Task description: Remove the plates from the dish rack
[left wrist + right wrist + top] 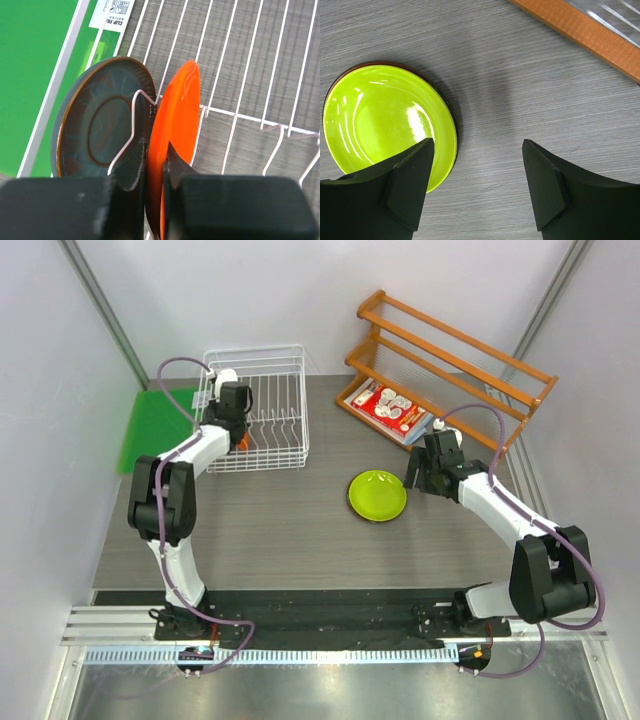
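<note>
In the left wrist view, my left gripper is shut on the rim of the orange plate, which stands on edge between the prongs of the white wire dish rack. A blue-grey plate stands upright just left of it, behind a wire prong. From above, the left gripper reaches into the near left part of the dish rack. The lime green plate lies flat on the table, a dark rim showing under its edge. My right gripper hangs open just right of this plate, holding nothing.
An orange-brown wooden slatted rack stands at the back right with a red-and-white packet at its foot. A green board lies left of the dish rack. A white label lies on the green board, under the rack's wire.
</note>
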Controlling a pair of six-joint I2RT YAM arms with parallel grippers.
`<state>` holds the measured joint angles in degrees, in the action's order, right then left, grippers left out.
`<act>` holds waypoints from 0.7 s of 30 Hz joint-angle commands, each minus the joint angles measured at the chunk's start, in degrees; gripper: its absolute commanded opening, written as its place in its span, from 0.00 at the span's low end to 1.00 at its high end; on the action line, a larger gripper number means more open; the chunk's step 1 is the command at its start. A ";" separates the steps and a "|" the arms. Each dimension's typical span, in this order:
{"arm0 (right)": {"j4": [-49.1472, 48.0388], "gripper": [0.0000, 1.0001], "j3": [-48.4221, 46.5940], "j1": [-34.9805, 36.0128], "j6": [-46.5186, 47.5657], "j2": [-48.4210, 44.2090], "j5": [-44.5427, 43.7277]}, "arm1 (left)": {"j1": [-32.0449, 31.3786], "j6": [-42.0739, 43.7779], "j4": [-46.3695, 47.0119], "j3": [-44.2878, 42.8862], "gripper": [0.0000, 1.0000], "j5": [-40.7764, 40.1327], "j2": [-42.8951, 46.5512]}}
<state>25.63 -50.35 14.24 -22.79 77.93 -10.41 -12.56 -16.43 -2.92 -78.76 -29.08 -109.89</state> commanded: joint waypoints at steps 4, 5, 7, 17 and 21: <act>-1.90 0.77 -0.37 0.18 0.46 0.03 -0.31 | 0.08 -0.54 3.53 0.28 0.00 -1.59 6.34; -1.90 0.77 -0.28 0.17 0.46 -0.06 -0.39 | 0.08 -0.10 3.45 0.36 0.00 -1.68 7.05; -1.81 0.77 -0.10 0.17 0.46 -0.23 -0.40 | -0.01 0.51 3.10 -0.07 0.00 -1.94 8.98; -1.81 0.77 0.43 0.35 0.37 -4.71 0.39 | -2.91 4.39 -2.52 -2.19 0.00 -4.76 18.47; -3.30 0.77 -0.01 0.35 0.81 -6.74 4.68 | -4.23 0.79 -6.74 -0.35 0.00 2.85 22.69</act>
<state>25.28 -49.69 14.26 -22.76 74.94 -9.52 -15.49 -13.17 -6.44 -78.67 -31.70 -92.20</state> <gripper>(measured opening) 0.772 0.101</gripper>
